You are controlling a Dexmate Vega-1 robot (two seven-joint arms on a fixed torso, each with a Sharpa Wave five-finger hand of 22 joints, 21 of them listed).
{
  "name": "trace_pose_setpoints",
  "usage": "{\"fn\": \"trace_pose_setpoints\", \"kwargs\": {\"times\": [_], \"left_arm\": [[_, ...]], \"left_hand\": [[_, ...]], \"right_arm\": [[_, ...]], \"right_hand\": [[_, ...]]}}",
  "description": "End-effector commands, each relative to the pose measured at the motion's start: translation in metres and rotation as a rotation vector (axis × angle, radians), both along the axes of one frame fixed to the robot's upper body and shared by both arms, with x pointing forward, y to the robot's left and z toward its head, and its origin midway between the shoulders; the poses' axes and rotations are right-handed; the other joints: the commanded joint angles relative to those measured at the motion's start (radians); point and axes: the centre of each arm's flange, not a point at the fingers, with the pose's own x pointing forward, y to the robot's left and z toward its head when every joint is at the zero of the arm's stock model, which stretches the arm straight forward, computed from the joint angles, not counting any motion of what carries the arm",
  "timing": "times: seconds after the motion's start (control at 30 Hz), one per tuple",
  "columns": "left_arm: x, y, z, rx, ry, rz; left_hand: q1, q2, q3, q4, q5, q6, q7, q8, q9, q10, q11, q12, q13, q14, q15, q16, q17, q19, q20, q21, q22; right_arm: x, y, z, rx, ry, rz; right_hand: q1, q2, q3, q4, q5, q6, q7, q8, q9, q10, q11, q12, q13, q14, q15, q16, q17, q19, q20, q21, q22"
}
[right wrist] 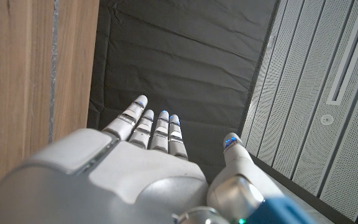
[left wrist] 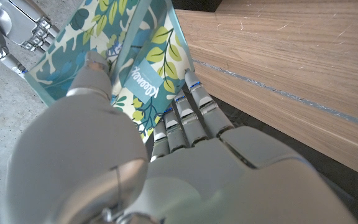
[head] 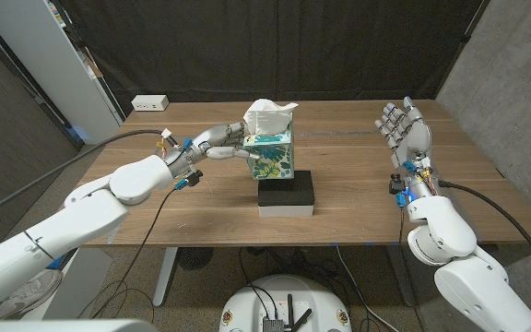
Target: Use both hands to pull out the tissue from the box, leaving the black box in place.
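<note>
Black curtains hang behind a wooden tabletop [head: 358,166], with a white power strip [head: 149,103] near its far left corner. Toward the middle of the tabletop sits the black box [head: 286,189], and the floral tissue box [head: 267,155] is held in the air above it, a white tissue [head: 267,114] poking up from its opening.

The left robot hand [head: 212,142] reaches in from the left side and is clamped on the tissue box: in the left wrist view the thumb [left wrist: 92,74] presses one patterned face while the fingers [left wrist: 191,106] lie along the adjoining side. This hold looks meant to steady the carton so that pulling the tissue does not drag it, and so the black box beneath stays where it is.

The right robot hand [head: 404,129] stands near the right edge of the tabletop, well apart from both boxes, fingers spread and pointing up, holding nothing. It appears to be the free hand for the pull, and the tissue is not yet touched. The likely next step is for it to cross toward the middle and pinch the raised tissue from above while the left hand braces the carton.
</note>
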Motion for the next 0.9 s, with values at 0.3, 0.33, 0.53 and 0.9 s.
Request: {"fn": "trace_pose_setpoints", "kwargs": {"times": [0.3, 0.33, 0.53, 0.9], "left_arm": [[0.005, -0.005, 0.007, 0.002, -0.013, -0.007], [0.005, -0.005, 0.007, 0.001, -0.014, -0.005], [0.006, -0.005, 0.008, 0.006, -0.015, -0.006], [0.007, -0.008, 0.011, 0.016, -0.013, -0.01]], "left_hand": [[-0.005, 0.004, 0.01, 0.001, 0.003, 0.004, 0.002, 0.005, 0.004, 0.008, -0.001, -0.005, 0.003, 0.009, -0.119, -0.005, 0.004, 0.003, -0.008, -0.003, 0.002], [-0.005, 0.004, 0.009, 0.001, 0.003, 0.003, 0.002, 0.005, 0.004, 0.009, -0.001, -0.005, 0.003, 0.009, -0.119, -0.005, 0.004, 0.003, -0.008, -0.003, 0.002], [-0.004, 0.004, 0.01, 0.001, 0.003, 0.003, 0.002, 0.006, 0.004, 0.009, -0.003, -0.006, 0.004, 0.01, -0.121, -0.005, 0.004, 0.003, -0.009, -0.004, 0.002], [-0.003, 0.005, 0.011, 0.0, 0.003, 0.002, 0.004, 0.007, 0.004, 0.009, -0.001, -0.008, 0.005, 0.01, -0.122, -0.006, 0.004, 0.003, -0.011, -0.006, 0.002]], "right_arm": [[-0.007, 0.001, 0.035, -0.036, 0.0, 0.051], [-0.007, 0.001, 0.036, -0.038, 0.002, 0.05], [-0.01, 0.001, 0.044, -0.049, -0.006, 0.046], [-0.015, 0.002, 0.05, -0.076, -0.008, 0.028]], "right_hand": [[-0.004, 0.063, 0.006, 0.007, 0.0, 0.005, 0.008, 0.007, 0.002, -0.003, 0.008, 0.006, 0.001, 0.003, 0.006, 0.009, 0.002, 0.007, 0.004, 0.009, 0.001], [-0.004, 0.063, 0.006, 0.007, 0.0, 0.005, 0.008, 0.007, 0.002, -0.003, 0.008, 0.006, 0.001, 0.004, 0.007, 0.009, 0.002, 0.007, 0.004, 0.009, 0.001], [-0.004, 0.062, 0.006, 0.009, 0.0, 0.005, 0.01, 0.007, 0.002, -0.003, 0.008, 0.006, 0.001, 0.004, 0.009, 0.01, 0.002, 0.007, 0.005, 0.009, 0.002], [-0.005, 0.061, 0.008, 0.011, 0.0, 0.005, 0.012, 0.007, 0.002, -0.002, 0.01, 0.007, 0.001, 0.004, 0.01, 0.011, 0.003, 0.008, 0.005, 0.009, 0.002]]}}
